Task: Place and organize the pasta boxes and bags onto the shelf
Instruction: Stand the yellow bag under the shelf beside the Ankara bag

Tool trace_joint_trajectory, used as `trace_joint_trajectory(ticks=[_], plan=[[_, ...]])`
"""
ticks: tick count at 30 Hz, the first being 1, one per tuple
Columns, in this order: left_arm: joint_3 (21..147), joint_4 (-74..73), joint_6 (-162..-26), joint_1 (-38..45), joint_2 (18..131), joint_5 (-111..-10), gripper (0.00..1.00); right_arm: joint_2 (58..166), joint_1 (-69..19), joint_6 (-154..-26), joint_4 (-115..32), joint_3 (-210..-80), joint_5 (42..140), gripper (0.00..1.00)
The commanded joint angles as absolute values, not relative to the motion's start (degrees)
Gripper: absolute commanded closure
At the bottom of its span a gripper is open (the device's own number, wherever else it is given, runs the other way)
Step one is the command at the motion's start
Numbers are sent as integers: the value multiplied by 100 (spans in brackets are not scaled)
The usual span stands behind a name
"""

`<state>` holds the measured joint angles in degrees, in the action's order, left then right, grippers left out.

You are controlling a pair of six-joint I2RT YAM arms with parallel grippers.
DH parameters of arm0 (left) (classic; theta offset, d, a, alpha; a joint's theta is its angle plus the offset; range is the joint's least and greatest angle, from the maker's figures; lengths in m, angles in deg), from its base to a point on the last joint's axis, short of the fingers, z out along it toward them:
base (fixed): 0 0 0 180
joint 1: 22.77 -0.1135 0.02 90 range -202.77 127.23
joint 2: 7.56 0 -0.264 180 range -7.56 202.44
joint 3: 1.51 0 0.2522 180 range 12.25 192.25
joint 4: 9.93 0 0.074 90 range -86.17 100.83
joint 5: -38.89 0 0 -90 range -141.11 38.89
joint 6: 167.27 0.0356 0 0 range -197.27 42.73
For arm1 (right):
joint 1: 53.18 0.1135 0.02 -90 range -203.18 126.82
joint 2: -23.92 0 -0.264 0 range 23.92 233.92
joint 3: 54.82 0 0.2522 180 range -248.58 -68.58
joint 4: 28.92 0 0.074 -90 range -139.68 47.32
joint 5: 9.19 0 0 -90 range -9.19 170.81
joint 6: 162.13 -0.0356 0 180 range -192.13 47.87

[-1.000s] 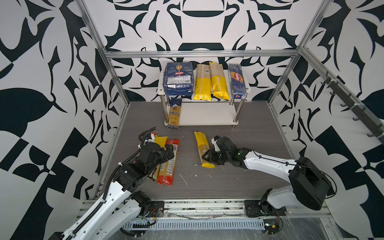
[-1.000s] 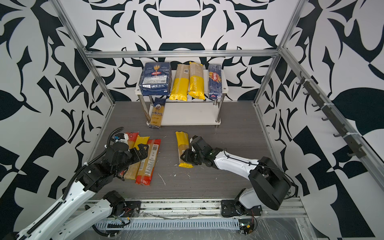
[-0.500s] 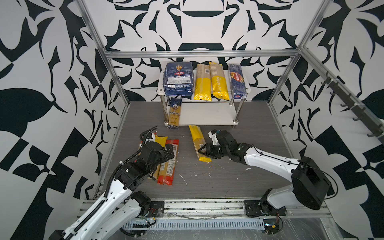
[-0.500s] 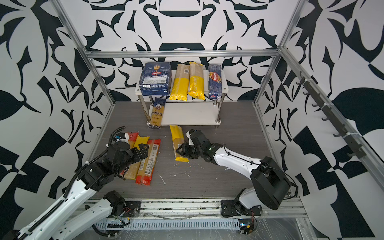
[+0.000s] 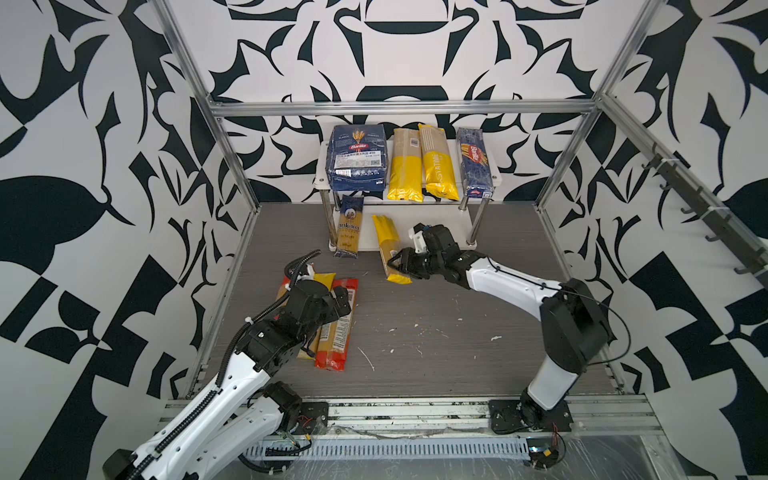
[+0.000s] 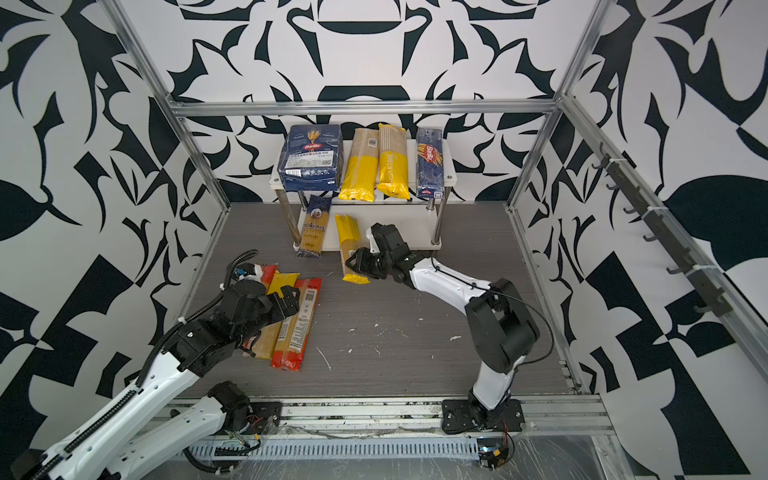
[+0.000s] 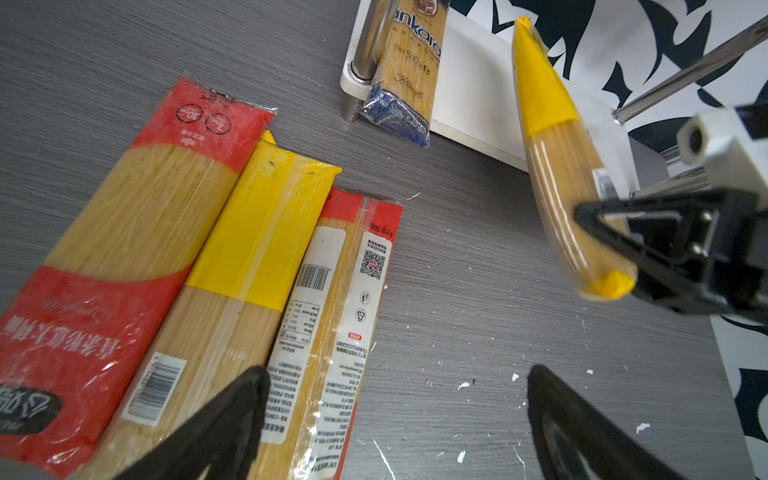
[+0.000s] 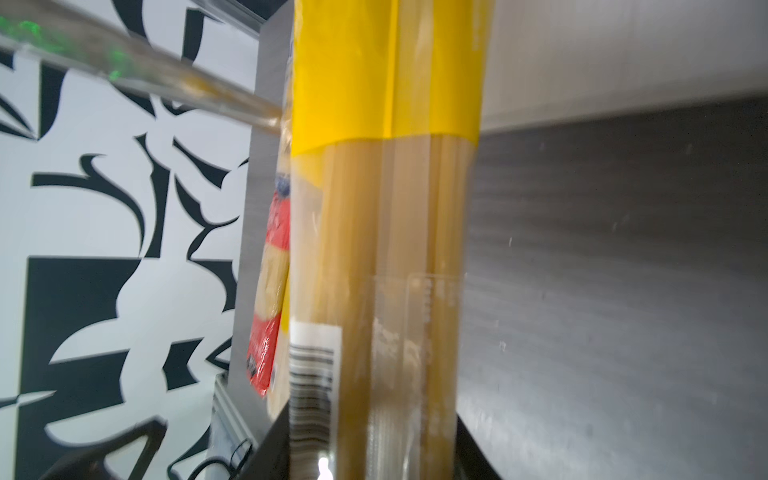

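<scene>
Over the front edge of the lower shelf board point(image 5: 451, 216), the yellow-and-clear spaghetti bag point(image 5: 386, 241), clamped near its tail by the closed right gripper point(image 5: 397, 266), is now brought up from mid-floor, seemingly ready to be slid in, while the left gripper point(image 7: 397, 382) is held wide open and empty.

Black leaf shapes sprawl over the white walls point(image 5: 104, 166). The tabletop point(image 5: 457, 332) is grey with fine wood grain and white flecks. The shelf point(image 5: 453, 214) has white boards and chrome posts. On top, the wide Barilla pack point(image 5: 357, 160) at left and the narrow Barilla box point(image 5: 474, 166) at right are dark blue with red logos. Between them, the plain bag point(image 5: 405, 166) and the PASTATIME bag point(image 5: 438, 164) are yellow near, clear far. The ankara bag point(image 5: 349, 228) is blue-ended. The yellow-tipped spaghetti bag point(image 5: 388, 249) is clear between its ends. Near left lie a red-and-clear bag point(image 7: 124, 249), a yellow-and-clear bag point(image 7: 249, 249) and a red-edged bag point(image 7: 345, 291) with a white label.
</scene>
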<state>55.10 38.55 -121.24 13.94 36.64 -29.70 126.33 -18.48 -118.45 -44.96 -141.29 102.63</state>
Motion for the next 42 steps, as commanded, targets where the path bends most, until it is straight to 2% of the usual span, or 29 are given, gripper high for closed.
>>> trace_joint_trajectory(ticks=[1,8,15,22,24,27,37,42], plan=[[5700,3737,-11984,1345,3737,-2918,0,12900,-1913,-11379,-3471,-15079,10288,93],[5742,3721,-11871,1245,3824,-2931,1,14072,-1934,-11342,-3410,-16197,9769,93],[5637,3671,-11850,1147,3753,-2986,0,14614,-1903,-11395,-3589,-16767,9551,91],[5498,3645,-11819,1013,3623,-3133,0,14881,-1785,-11448,-3662,-17068,9364,71],[5481,3682,-11806,986,3531,-3142,0,15000,-1757,-11482,-3736,-17251,9380,62],[5444,3767,-11797,953,3362,-3122,0,15160,-1684,-11528,-3848,-17515,9373,44],[5341,4082,-11788,914,2874,-3063,0,14866,-1618,-11555,-3957,-17183,9119,33],[5290,4126,-11858,905,2739,-3130,1,14710,-1593,-11546,-3979,-17000,9100,33]])
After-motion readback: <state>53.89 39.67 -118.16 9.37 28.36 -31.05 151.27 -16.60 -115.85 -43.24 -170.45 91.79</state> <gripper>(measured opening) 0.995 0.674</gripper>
